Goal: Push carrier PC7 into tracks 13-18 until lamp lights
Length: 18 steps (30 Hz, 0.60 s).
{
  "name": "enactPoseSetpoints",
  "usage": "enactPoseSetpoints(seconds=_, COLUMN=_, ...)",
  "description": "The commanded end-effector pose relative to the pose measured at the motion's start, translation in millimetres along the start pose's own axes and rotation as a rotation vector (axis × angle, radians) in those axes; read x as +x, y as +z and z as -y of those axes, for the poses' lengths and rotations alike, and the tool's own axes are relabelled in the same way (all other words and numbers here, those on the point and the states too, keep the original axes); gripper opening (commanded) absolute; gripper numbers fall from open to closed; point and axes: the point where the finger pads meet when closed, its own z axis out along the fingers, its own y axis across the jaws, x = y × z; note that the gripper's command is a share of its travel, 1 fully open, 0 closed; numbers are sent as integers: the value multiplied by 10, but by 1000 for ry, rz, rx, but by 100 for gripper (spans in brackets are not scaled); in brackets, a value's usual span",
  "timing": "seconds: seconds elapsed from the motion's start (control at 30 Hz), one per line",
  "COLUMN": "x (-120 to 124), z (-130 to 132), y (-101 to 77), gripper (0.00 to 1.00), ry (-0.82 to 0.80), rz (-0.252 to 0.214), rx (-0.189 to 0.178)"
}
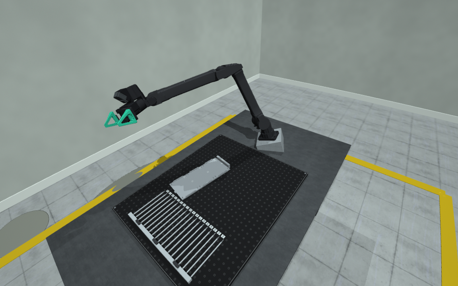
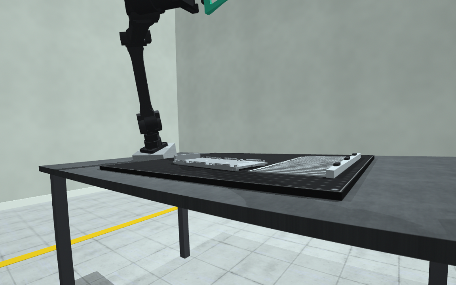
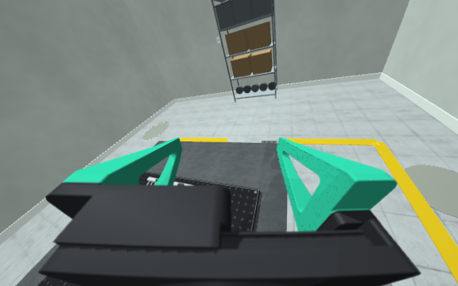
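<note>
The dark counter (image 2: 293, 212) carries a black perforated board (image 1: 259, 184). The arm (image 1: 188, 83) reaches high above it from its base. On the board, the rails (image 1: 177, 224) lie flat; the grey carrier (image 1: 200, 176) rests just before them, outside the tracks. The green fingers are spread fully wide, holding nothing.

Nothing readable anywhere. Row of small white number tiles (image 1: 195, 214) along the front edge of the rails (image 1: 173, 227), each carrying a dark mark, far too small to make out. No lettering legible on the carrier (image 1: 200, 177). Brown boxes (image 3: 249, 37) on the distant shelf rack (image 3: 274, 52), no print showing.
</note>
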Motion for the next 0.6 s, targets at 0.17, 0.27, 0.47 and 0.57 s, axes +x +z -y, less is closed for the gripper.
enactPoseSetpoints(seconds=0.17, x=-99, z=-27, y=-18, gripper=100, ry=-12, rz=11, rx=-1)
enactPoseSetpoints(seconds=0.27, x=-99, z=-27, y=-18, gripper=100, ry=-12, rz=11, rx=-1)
enactPoseSetpoints(seconds=0.47, x=-99, z=-27, y=-18, gripper=100, ry=-12, rz=11, rx=-1)
enactPoseSetpoints(seconds=0.57, x=-310, z=-237, y=-48, gripper=100, ry=-61, rz=6, rx=4)
